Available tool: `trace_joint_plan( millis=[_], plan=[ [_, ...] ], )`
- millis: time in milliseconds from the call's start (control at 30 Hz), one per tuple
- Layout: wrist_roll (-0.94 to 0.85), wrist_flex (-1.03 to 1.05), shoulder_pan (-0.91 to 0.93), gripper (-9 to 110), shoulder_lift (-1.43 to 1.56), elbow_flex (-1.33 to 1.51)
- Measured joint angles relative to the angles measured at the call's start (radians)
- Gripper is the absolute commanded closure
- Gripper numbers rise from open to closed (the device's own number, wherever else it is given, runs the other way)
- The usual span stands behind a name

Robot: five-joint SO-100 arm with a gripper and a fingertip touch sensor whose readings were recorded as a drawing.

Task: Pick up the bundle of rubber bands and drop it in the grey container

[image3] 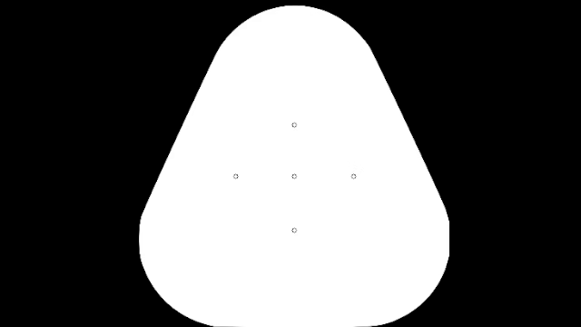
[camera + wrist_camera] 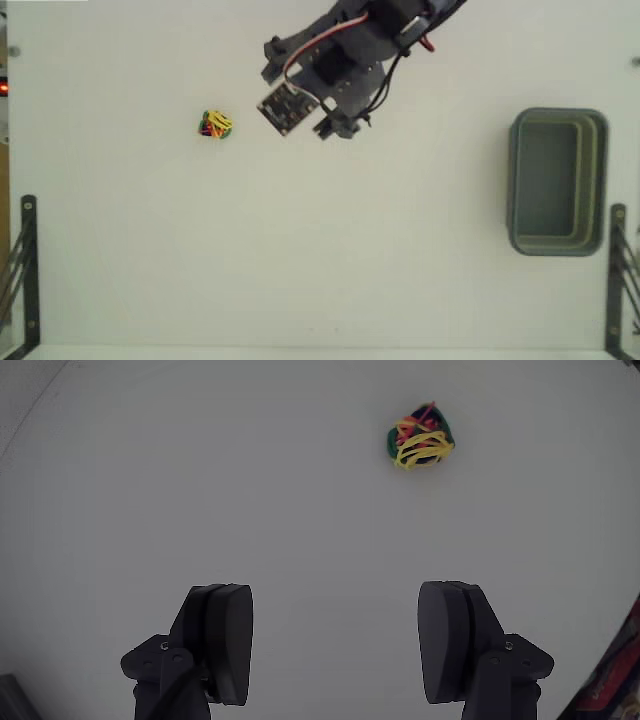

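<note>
Tub: the tub (image 2: 558, 182) sat at the right of the fixed view, its long side running up and down the picture; nothing showed inside it, only the bare floor.
Tub shape: it was a grey-green rectangle with rounded corners and a thick rim, smooth like moulded plastic.
Bundle: the bundle (image 2: 215, 125) lay on the table at the left of the fixed view, well apart from the tub, with the arm between them.
Bundle look: in the wrist view the bundle (image 2: 420, 439) was a small knotty clump of thin yellow, red, orange and green loops, high and right of centre.
Gripper: the gripper (image 2: 336, 640) was spread wide with nothing between its two dark, rounded fingers (image 2: 226, 640); the bundle lay ahead of it, not touched.
Arm: the arm (image 2: 345, 55) came in from the top of the fixed view, dark grey with a small circuit board and red, white and black wires showing.
Table: the table (image 2: 300, 260) was plain white and matte.
Brackets: black metal brackets (image 2: 24, 270) stood at the lower left and lower right edges of the fixed view, clear of the tub and bundle.
</note>
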Motion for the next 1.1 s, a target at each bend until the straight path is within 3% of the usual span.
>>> trace_joint_plan(
  millis=[1100],
  plan=[
    [0.0, 0.0, 0.133, -9, 0.0, 0.0]
  ],
)
